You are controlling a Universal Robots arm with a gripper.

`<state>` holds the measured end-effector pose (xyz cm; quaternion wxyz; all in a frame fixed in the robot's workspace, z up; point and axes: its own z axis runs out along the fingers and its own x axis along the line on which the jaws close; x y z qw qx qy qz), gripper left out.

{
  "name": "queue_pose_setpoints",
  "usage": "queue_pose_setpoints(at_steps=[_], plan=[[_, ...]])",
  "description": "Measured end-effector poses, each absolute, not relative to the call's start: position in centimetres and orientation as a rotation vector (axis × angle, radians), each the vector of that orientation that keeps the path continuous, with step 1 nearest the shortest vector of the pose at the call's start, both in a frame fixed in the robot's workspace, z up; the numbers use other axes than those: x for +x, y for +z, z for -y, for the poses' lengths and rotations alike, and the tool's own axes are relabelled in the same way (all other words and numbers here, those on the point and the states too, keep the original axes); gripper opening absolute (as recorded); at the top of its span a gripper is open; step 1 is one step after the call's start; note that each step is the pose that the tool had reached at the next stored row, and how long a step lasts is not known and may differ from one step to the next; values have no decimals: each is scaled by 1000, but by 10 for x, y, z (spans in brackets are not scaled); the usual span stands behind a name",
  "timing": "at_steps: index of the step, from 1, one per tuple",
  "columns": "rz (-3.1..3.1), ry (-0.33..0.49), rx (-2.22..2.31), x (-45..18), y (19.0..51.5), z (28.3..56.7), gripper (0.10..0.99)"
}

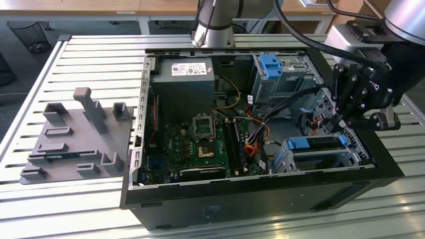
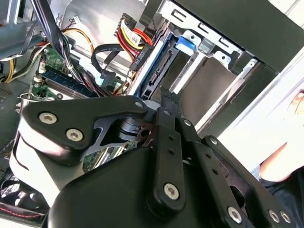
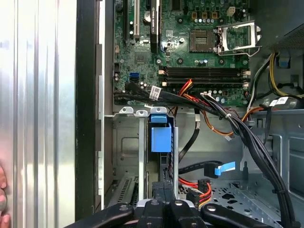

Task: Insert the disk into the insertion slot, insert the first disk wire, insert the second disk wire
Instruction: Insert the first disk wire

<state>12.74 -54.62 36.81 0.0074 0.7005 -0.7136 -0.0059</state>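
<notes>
The disk (image 1: 317, 143), in its bright blue carrier, sits inside the insertion slot (image 1: 355, 155), the low silver cage at the case's corner on the exterior view's right. My gripper (image 1: 339, 124) hangs just above that cage, fingers pressed together with nothing visible between them. In the first wrist view the fingertips (image 3: 159, 189) stand over the end of the disk (image 3: 160, 135). In the second wrist view the gripper (image 2: 159, 95) points at the disk's edge (image 2: 185, 43). A black cable with a light-blue plug (image 3: 223, 167) and a red-yellow-black wire bundle (image 3: 195, 194) lie loose beside the cage.
A taller grey cage with a blue latch (image 1: 272, 64) stands at the back of the case. The motherboard (image 1: 199, 139) and cable runs (image 1: 279, 102) lie beside the slot. A grey fixture plate (image 1: 73, 134) lies outside on the slatted table. A person's hand (image 3: 2, 199) is near the case.
</notes>
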Motion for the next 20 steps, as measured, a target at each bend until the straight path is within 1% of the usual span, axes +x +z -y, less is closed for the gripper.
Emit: queue_pose_setpoints(at_steps=[20], plan=[[2255, -19, 2165, 142, 370, 531, 106]])
